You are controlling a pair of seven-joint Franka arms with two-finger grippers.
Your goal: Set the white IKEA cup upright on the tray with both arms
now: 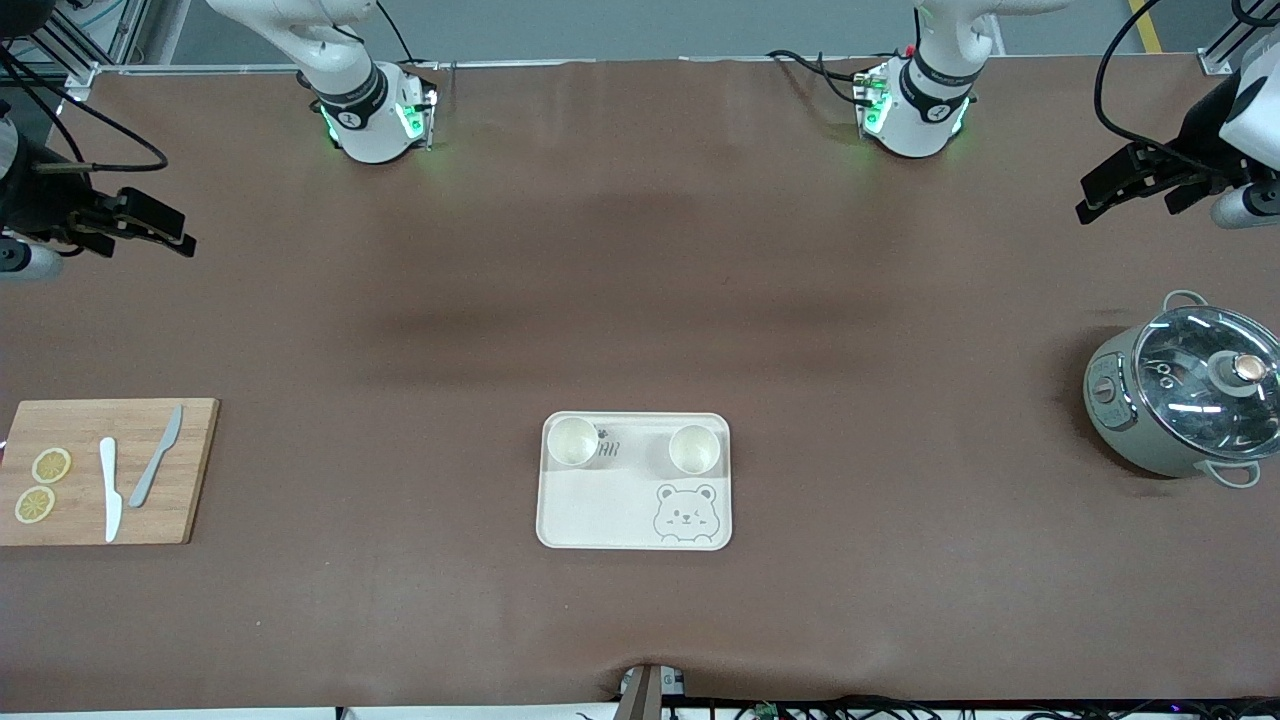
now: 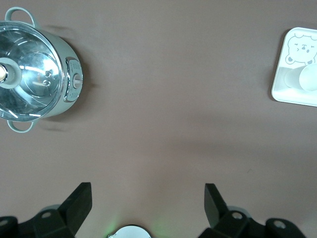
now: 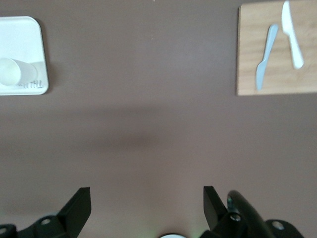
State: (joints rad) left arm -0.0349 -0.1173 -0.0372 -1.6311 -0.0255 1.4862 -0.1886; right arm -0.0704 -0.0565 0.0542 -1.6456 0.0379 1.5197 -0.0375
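Front view shows you a brown table (image 1: 640, 250); two cups (image 1: 573, 441) stand upright on the tray (image 1: 620, 515). Left gripper (image 2: 146, 198) and right gripper (image 3: 146, 198) hang wide open, empty.

A: The table (image 1: 640, 300) was covered in a matt brown sheet, smooth and maybe a bit leathery. The tray (image 1: 600, 515) at lower centre looked like matt cream plastic.

B: Yep, and the cutting board (image 1: 190, 470) at lower left was pale wood with visible grain. The pot (image 1: 1130, 420) at the right edge had a glossy glass lid (image 1: 1190, 370) with a shiny metal rim.
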